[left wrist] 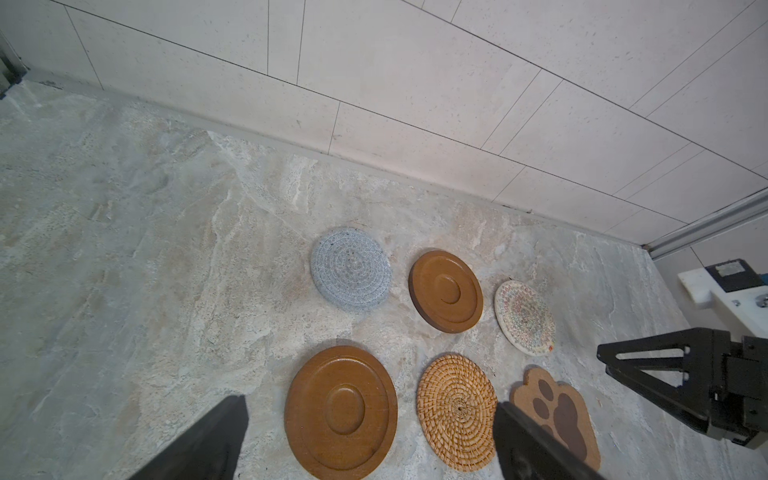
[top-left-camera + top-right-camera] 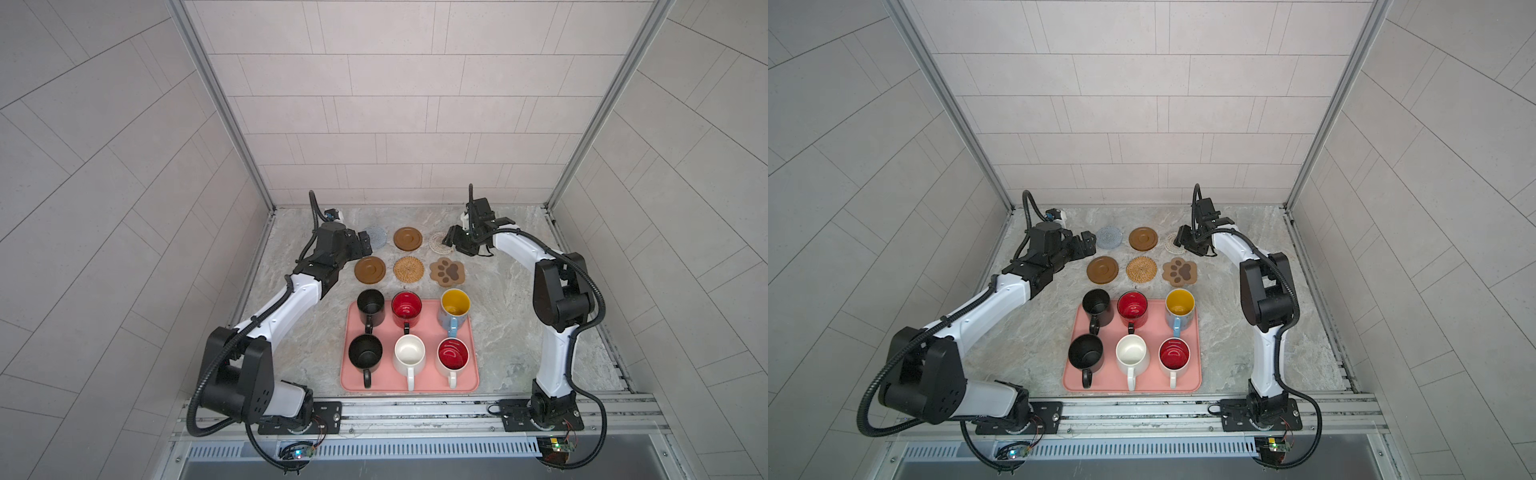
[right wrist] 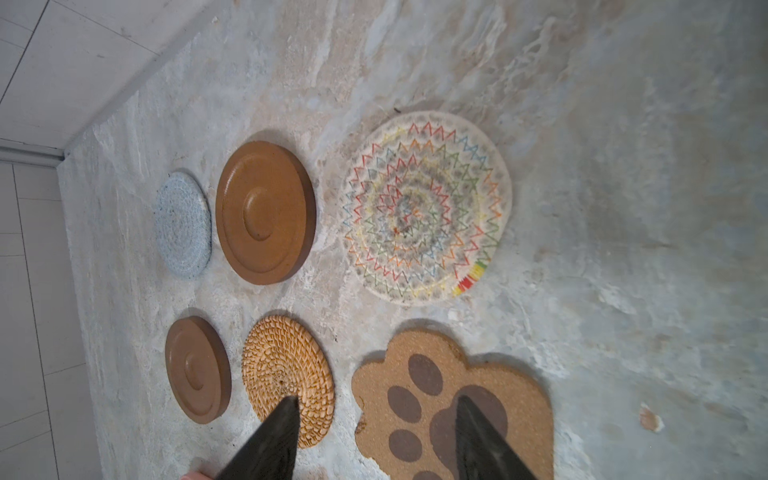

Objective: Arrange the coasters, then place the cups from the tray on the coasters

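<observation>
In both top views the left arm reaches forward and inward, its left gripper beside the grey-blue coaster, while the right arm bends at the elbow, right gripper near the whitish coaster; six coasters lie in two rows on the table beyond the tray holding all six cups. The left wrist view shows fingers spread wide, empty; the right wrist view shows jaws partly apart, gripping nothing.
</observation>
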`<state>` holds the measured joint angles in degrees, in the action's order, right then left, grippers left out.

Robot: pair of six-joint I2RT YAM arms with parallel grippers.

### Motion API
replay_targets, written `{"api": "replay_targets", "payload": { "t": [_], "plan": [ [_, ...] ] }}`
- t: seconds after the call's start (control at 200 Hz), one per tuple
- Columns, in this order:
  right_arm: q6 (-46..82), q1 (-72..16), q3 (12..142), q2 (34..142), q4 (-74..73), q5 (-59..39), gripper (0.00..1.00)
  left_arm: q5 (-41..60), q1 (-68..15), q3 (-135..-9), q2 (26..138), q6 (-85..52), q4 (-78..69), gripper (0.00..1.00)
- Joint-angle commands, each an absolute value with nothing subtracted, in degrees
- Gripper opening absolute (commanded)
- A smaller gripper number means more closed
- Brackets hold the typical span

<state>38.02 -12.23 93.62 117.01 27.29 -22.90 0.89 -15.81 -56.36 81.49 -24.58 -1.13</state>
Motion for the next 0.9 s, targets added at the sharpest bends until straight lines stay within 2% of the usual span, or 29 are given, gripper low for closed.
{"api": "replay_targets", "payload": {
  "t": [0.0,0.41,0.896],
  "plan": [
    [39.0,-13.0,96.8,119.3,28.7,-22.3,0.62,2.2,-15.2,-58.6,83.1,-23.8,-2.1,1.0],
    [40.4,-15.1,106.6,128.1,30.8,-23.9,0.62,3.9,-13.7,-61.1,86.3,-20.9,-2.8,1.0],
    [44.1,-16.0,111.9,134.4,28.0,-16.1,0.62,5.7,-12.0,-61.9,89.5,-15.0,-6.6,1.0]
  ]
}}
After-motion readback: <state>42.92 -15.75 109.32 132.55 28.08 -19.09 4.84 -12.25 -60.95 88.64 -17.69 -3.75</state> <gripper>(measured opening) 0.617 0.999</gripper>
